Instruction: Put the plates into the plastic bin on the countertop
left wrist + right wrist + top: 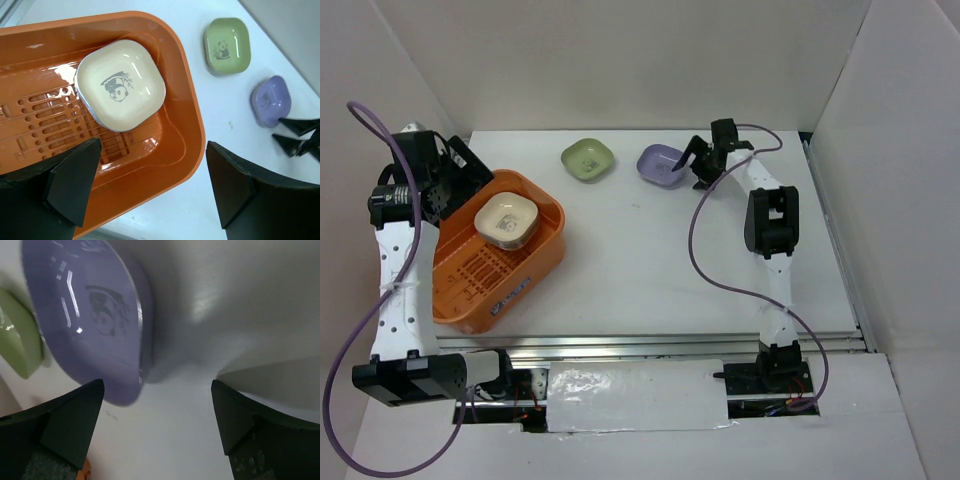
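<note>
Right gripper (157, 386) outstretched, parted, maybe touching plate (85, 315)

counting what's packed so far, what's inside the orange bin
A cream plate with a panda print sits at one end of the orange bin; the slotted base beside it is bare. Anything stacked under the plate is covered.

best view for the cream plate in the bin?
Left wrist: the cream plate sits whole and close, panda print legible, inside the orange bin. Top external shows it small, print a grey smudge. Right wrist misses it.
</note>
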Available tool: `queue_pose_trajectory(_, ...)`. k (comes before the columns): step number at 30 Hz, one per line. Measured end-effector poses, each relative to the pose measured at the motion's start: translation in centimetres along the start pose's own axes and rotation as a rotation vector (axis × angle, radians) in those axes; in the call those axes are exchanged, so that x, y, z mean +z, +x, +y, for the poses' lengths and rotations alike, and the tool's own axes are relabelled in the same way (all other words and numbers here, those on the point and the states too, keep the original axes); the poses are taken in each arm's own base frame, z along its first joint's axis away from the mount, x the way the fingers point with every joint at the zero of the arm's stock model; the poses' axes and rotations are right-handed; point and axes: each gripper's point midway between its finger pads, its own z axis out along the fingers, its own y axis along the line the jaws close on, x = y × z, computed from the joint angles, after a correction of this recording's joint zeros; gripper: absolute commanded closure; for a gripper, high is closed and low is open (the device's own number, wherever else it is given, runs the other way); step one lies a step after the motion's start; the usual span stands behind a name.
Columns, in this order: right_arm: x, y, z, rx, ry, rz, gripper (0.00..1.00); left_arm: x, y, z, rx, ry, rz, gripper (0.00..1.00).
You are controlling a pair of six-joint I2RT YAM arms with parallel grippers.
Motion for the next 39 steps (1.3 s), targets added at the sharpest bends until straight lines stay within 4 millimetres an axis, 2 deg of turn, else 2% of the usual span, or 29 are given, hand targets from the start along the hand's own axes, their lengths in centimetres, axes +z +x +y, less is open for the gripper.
queue_pose_trajectory(1, 0.3, -0.6, 0.5, -0.004, -0.015, -0.010, 0.09, -0.2, 0.1, 0.1, 0.009, -0.001, 0.002, 0.01)
queue_pose_trajectory(4, 1.4, -1.7, 1.5, -0.005, -0.039, -0.026, 0.28, -0.3, 0.6, 0.5, 0.034, -0.010, 0.024, 0.01)
queue_pose_trajectory(5, 1.8, -1.7, 1.5, -0.003, -0.039, -0.025, 0.40, -0.3, 0.8, 0.6, 0.039, -0.012, 0.031, 0.01)
queue_pose_trajectory(7, 2.6, -1.4, 1.1, 0.009, -0.030, -0.013, 0.53, -0.3, 1.0, 0.7, 0.054, -0.014, 0.043, 0.01)
queue_pose_trajectory(8, 2.9, -1.3, 1.1, 0.018, -0.033, -0.008, 0.74, -0.3, 1.1, 0.7, 0.057, -0.013, 0.048, 0.01)
queue_pose_trajectory(9, 3.0, -1.3, 1.0, 0.018, -0.027, -0.009, 0.86, -0.3, 1.3, 0.8, 0.059, -0.014, 0.054, 0.01)
queue_pose_trajectory(10, 3.1, -1.1, 0.9, 0.027, -0.019, -0.002, 0.97, -0.3, 1.4, 0.8, 0.061, -0.014, 0.061, 0.01)
queue_pose_trajectory(11, 3.1, -1.0, 0.7, 0.032, -0.008, -0.002, 1.00, -0.1, 1.6, 0.7, 0.069, -0.012, 0.074, 0.01)
queue_pose_trajectory(14, 3.1, -0.6, 0.2, 0.042, 0.032, -0.010, 1.00, 0.5, 2.2, -0.4, 0.109, 0.011, 0.121, 0.01)
queue_pose_trajectory(16, 1.9, -0.2, -0.3, 0.032, 0.100, -0.040, 1.00, 0.9, 2.7, -2.4, 0.159, 0.053, 0.158, 0.01)
queue_pose_trajectory(19, -2.2, 1.6, -1.5, -0.039, 0.291, -0.095, 1.00, 1.4, 4.0, -6.7, 0.253, 0.142, 0.207, 0.01)
queue_pose_trajectory(20, -3.9, 2.2, -0.8, -0.078, 0.333, -0.117, 1.00, 1.4, 4.5, -8.2, 0.278, 0.176, 0.223, 0.01)
queue_pose_trajectory(23, -8.6, 4.4, 3.5, -0.209, 0.347, -0.199, 1.00, 1.1, 6.0, -12.3, 0.338, 0.279, 0.263, 0.01)
queue_pose_trajectory(25, -11.9, 6.9, 6.0, -0.289, 0.324, -0.227, 1.00, 1.2, 6.9, -14.7, 0.386, 0.340, 0.288, 0.01)
queue_pose_trajectory(28, -16.1, 10.1, 9.7, -0.385, 0.233, -0.224, 1.00, 2.0, 9.2, -17.1, 0.446, 0.399, 0.341, 0.01)
queue_pose_trajectory(32, -19.6, 11.4, 12.4, -0.440, 0.118, -0.210, 1.00, 3.7, 13.1, -18.4, 0.496, 0.418, 0.433, 0.01)
queue_pose_trajectory(35, -20.8, 12.6, 13.1, -0.453, 0.064, -0.182, 1.00, 4.8, 15.1, -18.4, 0.532, 0.403, 0.475, 0.10)
queue_pose_trajectory(37, -21.4, 13.8, 13.4, -0.465, 0.035, -0.153, 1.00, 5.5, 15.6, -18.2, 0.548, 0.383, 0.482, 0.14)
queue_pose_trajectory(39, -21.8, 15.4, 14.0, -0.475, -0.012, -0.105, 1.00, 6.2, 15.7, -17.9, 0.553, 0.361, 0.478, 0.27)
